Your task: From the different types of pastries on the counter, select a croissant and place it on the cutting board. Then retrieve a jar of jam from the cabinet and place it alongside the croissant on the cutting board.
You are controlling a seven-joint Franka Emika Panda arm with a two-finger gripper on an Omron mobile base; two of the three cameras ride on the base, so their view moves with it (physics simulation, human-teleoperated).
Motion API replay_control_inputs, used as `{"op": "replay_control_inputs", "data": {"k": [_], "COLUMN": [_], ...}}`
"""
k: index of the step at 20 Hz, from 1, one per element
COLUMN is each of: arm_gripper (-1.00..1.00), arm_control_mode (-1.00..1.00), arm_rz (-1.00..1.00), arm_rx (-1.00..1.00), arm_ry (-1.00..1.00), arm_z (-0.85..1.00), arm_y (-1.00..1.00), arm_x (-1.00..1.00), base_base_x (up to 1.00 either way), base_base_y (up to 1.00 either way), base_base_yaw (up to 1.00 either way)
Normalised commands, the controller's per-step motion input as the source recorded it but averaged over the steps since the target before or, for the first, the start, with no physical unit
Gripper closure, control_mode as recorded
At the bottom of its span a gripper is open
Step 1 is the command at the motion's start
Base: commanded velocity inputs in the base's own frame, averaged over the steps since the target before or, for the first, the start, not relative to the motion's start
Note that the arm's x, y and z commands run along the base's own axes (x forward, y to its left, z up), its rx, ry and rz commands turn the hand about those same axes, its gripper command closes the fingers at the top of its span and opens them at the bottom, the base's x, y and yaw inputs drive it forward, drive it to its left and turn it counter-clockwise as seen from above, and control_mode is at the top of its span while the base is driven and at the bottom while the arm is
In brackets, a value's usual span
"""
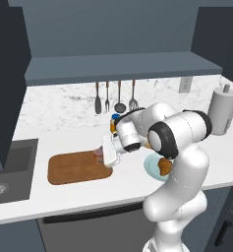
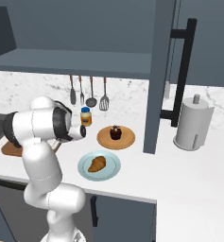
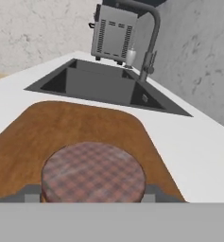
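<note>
The robot's gripper (image 3: 92,194) sits low over the cutting board (image 3: 61,127), its 2 dark fingertips flanking the jar of jam (image 3: 93,172) on either side of the lid. The jaws are spread about as wide as the lid, but whether they are pinching it or standing just clear cannot be told. In the left base view the gripper (image 1: 109,156) is at the board's right end, with the jar (image 1: 98,152) just inside that edge.

The jar lies directly between the fingers, so the next move likely turns on letting go and lifting straight off. It is round and has no long axis to line up with. The lid is a flat, dull brownish-grey disc with a faint checked pattern. The board is smooth brown wood with rounded corners.

The croissant (image 2: 97,164), golden-brown, ridged and crescent-shaped, is not on the board. It lies on a pale blue plate (image 2: 111,172) well off the board's right end, its long axis running diagonally across the plate. Judged from this, that half of the task is not yet done. The 1 arm would have to swing right from the board to reach it. Beyond the croissant's plate, farther from the board, a dark muffin (image 2: 115,132) sits on a round tan plate (image 2: 127,139).
</note>
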Motion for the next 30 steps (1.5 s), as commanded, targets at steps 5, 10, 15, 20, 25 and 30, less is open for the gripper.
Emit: {"op": "replay_control_inputs", "data": {"k": [5, 10, 15, 20, 25, 30], "arm_gripper": [1.00, 1.00, 1.00, 1.00, 1.00, 1.00], "arm_control_mode": [-1.00, -1.00, -1.00, -1.00, -1.00, -1.00], "arm_rz": [0.00, 0.00, 0.00, 0.00, 0.00, 0.00], "arm_rx": [0.00, 0.00, 0.00, 0.00, 0.00, 0.00], "arm_ry": [0.02, 0.00, 0.00, 0.00, 0.00, 0.00], "arm_z": [-0.34, -0.39, -0.45, -0.51, -0.55, -0.54], "arm_y": [0.32, 0.28, 0.26, 0.10, 0.00, 0.00], "arm_x": [0.18, 0.00, 0.00, 0.00, 0.00, 0.00], "base_base_x": [0.00, 0.00, 0.00, 0.00, 0.00, 0.00], "base_base_y": [0.00, 0.00, 0.00, 0.00, 0.00, 0.00], "base_base_yaw": [0.00, 0.00, 0.00, 0.00, 0.00, 0.00]}}
